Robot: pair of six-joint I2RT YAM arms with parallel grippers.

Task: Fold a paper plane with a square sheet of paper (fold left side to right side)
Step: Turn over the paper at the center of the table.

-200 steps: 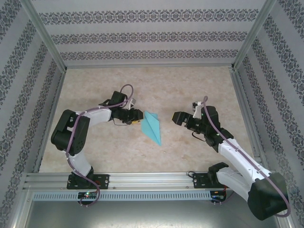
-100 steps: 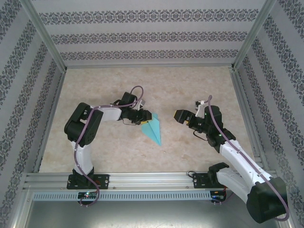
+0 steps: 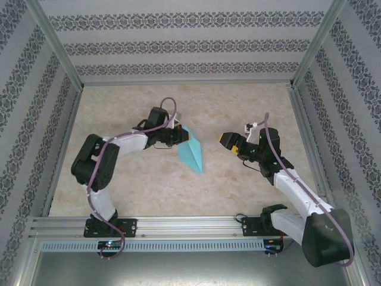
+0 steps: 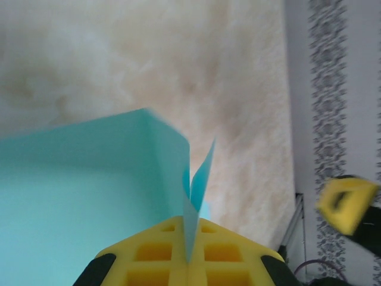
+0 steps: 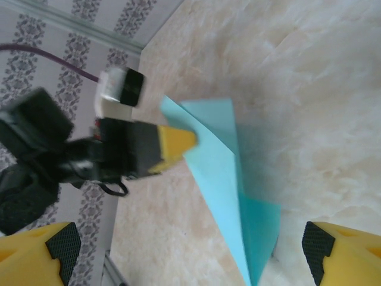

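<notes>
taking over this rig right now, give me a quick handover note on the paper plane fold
Left gripper: shut on the left edge of the paper plane, with that flap raised off the table.
Right gripper: open, holding nothing, to the right of the paper and apart from it.
Done: the sheet is already a pointed kite shape, tip toward the arms.
Left: probably carry the pinched left side over onto the right side, then press the crease.

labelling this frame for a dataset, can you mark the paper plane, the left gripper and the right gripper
paper plane (image 3: pixel 191 152), top view, middle of the folded sheet
left gripper (image 3: pixel 179 138), top view, fingertips shut on the plane's edge
right gripper (image 3: pixel 227 141), top view, between its open fingertips
</notes>
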